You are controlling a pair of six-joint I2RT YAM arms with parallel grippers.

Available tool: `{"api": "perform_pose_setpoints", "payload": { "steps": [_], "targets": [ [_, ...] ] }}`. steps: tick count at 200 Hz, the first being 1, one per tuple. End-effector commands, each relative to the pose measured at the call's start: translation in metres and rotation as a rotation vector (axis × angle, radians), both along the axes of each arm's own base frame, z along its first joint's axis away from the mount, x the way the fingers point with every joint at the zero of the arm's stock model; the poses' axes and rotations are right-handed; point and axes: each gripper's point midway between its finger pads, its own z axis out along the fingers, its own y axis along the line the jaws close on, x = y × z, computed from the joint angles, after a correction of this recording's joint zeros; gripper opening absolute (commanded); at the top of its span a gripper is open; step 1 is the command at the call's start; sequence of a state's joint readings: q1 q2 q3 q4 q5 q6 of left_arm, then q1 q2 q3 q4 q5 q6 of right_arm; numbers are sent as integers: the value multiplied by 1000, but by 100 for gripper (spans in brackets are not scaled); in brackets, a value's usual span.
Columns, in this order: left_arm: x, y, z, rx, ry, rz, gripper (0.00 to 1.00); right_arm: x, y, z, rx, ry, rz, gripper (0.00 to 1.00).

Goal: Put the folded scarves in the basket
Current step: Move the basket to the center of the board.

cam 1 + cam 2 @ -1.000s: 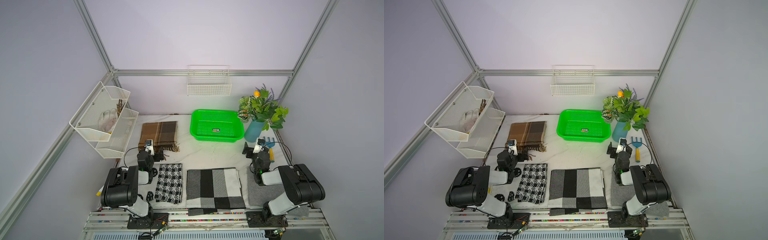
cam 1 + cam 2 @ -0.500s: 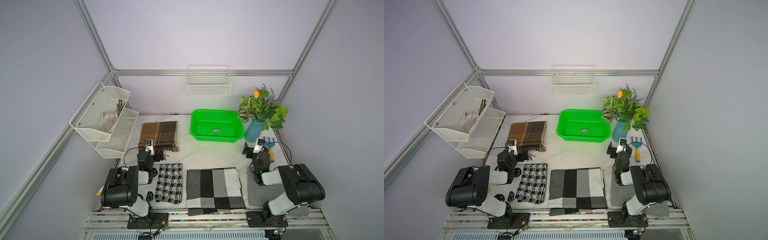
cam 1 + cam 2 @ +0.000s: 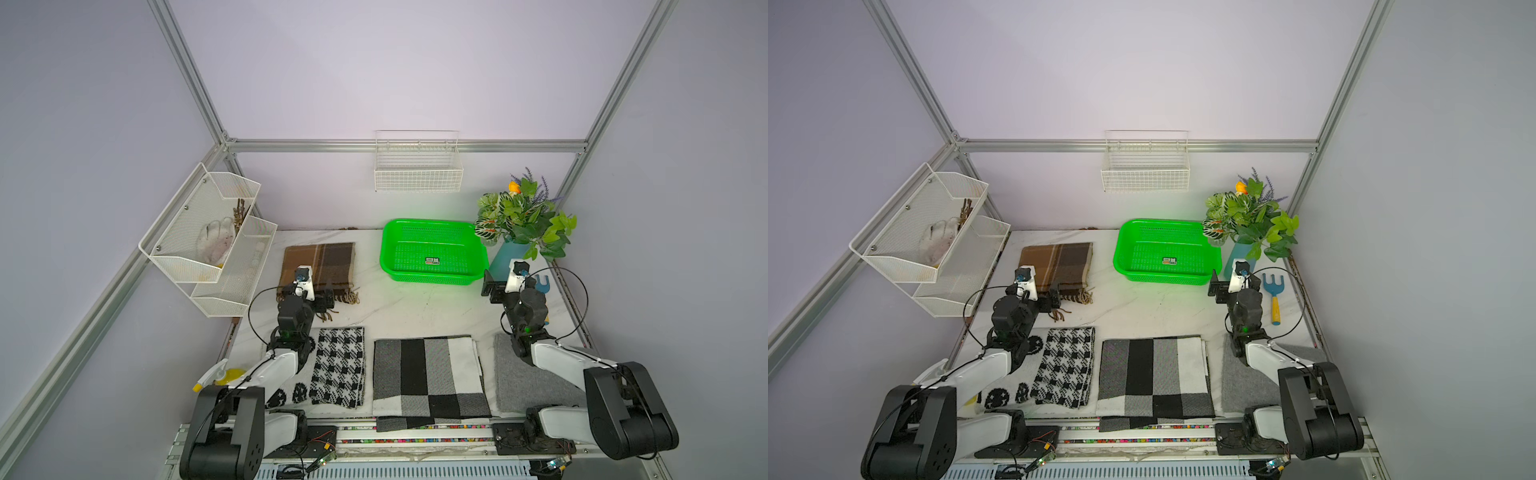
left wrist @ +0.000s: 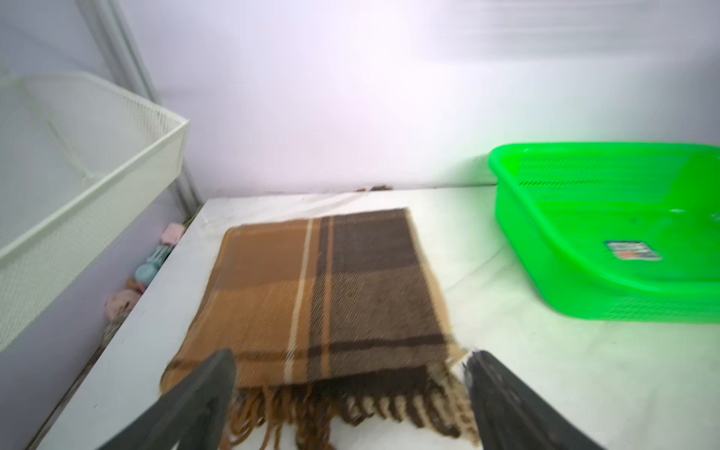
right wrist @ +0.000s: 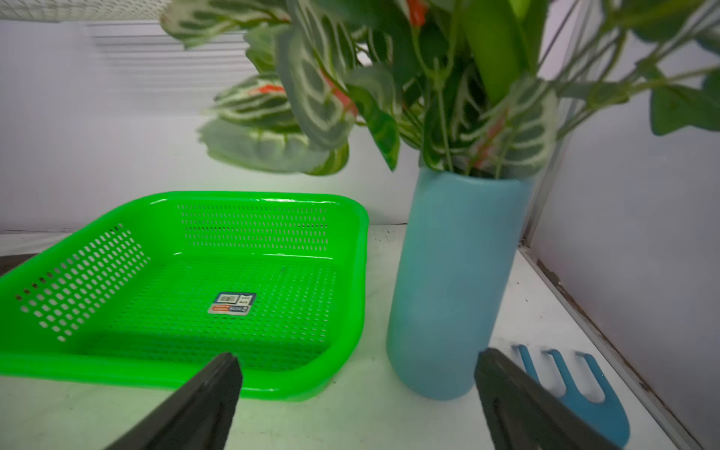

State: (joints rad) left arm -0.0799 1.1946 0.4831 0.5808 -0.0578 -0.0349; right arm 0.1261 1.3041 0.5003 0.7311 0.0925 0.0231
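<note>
The left claw [image 4: 349,354] is hanging released, its jaws high above the fringed near edge of the folded brown plaid woollen scarf [image 3: 322,262]. The scarf is lying flat on the white bench [image 3: 399,307], near the bright green perforated plastic basket [image 3: 432,223] but apart from it. The right claw [image 5: 356,354] is gaping too, hovering by the basket's corner and gripping nothing.

basket [image 4: 643,309] cut off by the view's edge, brown scarf [image 4: 311,292] fringe blurred, sticker [image 5: 232,303] print unreadable
</note>
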Motion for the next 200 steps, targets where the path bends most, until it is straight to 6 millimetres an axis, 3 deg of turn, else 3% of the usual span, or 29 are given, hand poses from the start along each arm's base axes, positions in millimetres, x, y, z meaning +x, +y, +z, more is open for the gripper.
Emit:
{"api": "perform_pose_setpoints", "payload": {
  "steps": [1,24,37,43,75,106,147,168,200],
  "targets": [
    [14,-17,13,-110,111,-6,94,6,25,-27,135,228,97,100],
    [36,-62,11,-236,134,-180,93,15,36,-29,186,273,116,99],
    [49,-68,12,-296,124,-192,94,18,34,-34,188,288,97,98],
    [59,-70,-5,-309,176,-187,93,19,33,-38,189,304,89,97],
    [93,-103,-25,-400,275,-270,91,20,43,-41,284,311,115,92],
    [128,-125,-41,-477,317,-317,91,22,44,-58,320,337,104,91],
    [148,-161,-47,-507,327,-387,88,25,47,-67,307,357,95,91],
    [154,-170,-59,-470,368,-370,85,26,49,-66,301,357,101,90],
    [163,-177,-71,-449,427,-365,63,20,53,-59,303,345,118,90]
  ]
}}
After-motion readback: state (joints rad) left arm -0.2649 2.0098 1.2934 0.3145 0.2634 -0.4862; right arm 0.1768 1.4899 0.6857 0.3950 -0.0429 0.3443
